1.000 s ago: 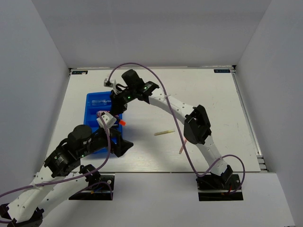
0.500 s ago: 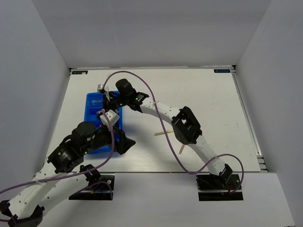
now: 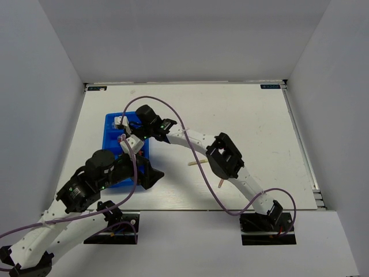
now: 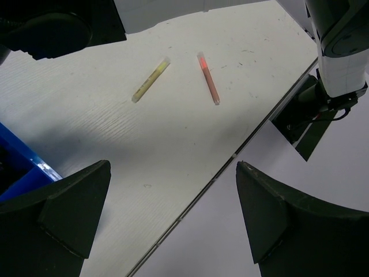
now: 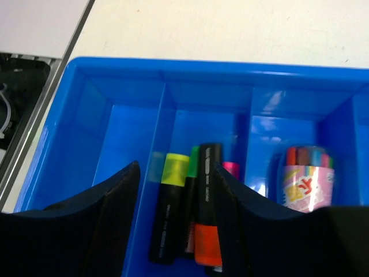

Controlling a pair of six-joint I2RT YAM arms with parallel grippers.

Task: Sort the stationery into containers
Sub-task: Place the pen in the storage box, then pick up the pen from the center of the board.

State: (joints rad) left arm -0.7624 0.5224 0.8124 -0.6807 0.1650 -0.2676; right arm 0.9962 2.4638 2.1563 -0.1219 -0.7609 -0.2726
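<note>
Blue rectangular plastic tray [image 5: 173, 72] holds black highlighters [image 5: 206, 184] under the right gripper [image 5: 177, 168], its jaws spread and gripping nothing. Right of the tray lie a yellowish thin stick [image 4: 151, 79] and an orange thin stick [image 4: 209, 78]. Both are probably light, stiff and prone to rolling, so pinch mid-shaft. Nearby, the left gripper [image 4: 173, 167] gapes empty.

Left arm [image 3: 63, 213] bent low at near left, left gripper [image 3: 147, 173] pointing right, jaws spread wide, nothing between them. Right arm [image 3: 193, 141] stretched across to far left, right gripper [image 3: 123, 124] tipped down, jaws parted, gripping nothing.
</note>
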